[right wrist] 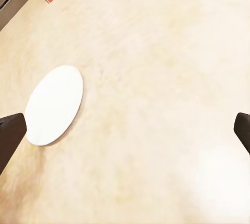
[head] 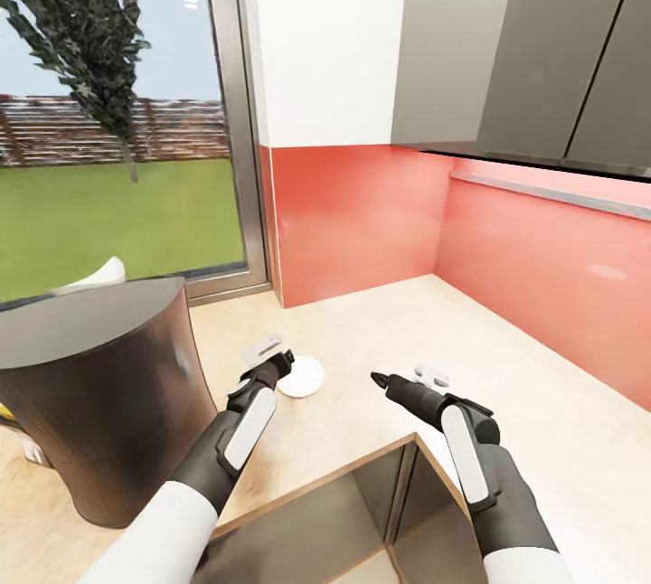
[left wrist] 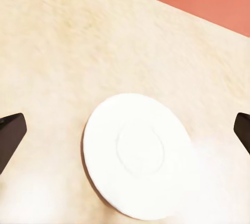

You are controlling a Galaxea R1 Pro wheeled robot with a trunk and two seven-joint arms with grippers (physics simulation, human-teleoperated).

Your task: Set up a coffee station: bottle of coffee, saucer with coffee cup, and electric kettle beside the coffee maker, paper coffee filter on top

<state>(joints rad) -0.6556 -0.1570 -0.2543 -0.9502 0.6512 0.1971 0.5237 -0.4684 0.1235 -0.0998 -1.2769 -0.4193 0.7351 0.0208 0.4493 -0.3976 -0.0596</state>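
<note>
The coffee maker (head: pixel 99 394), a tall dark drum, stands on the kitchen countertop (head: pixel 380 313) at the left. The white saucer (head: pixel 303 378) lies flat to its right. My left gripper (head: pixel 282 360) hovers at the saucer's near-left rim, and in the left wrist view the saucer (left wrist: pixel 138 153) lies between its wide-apart fingers, so it is open. My right gripper (head: pixel 380 379) is also open over bare worktop, with the saucer (right wrist: pixel 54 104) off to one side. A small white shape (head: pixel 432 375), part of the gripper itself, shows just right of the right gripper's tip.
A red backsplash (head: pixel 362 213) and grey wall cabinets (head: pixel 542 42) close the corner behind. A window (head: pixel 108 114) is at the left. The worktop's inner edge (head: pixel 362 462) runs under my forearms. A small pale piece (head: pixel 262 348) by the left gripper is part of it. A white shape (head: pixel 98 275) shows past the drum's top.
</note>
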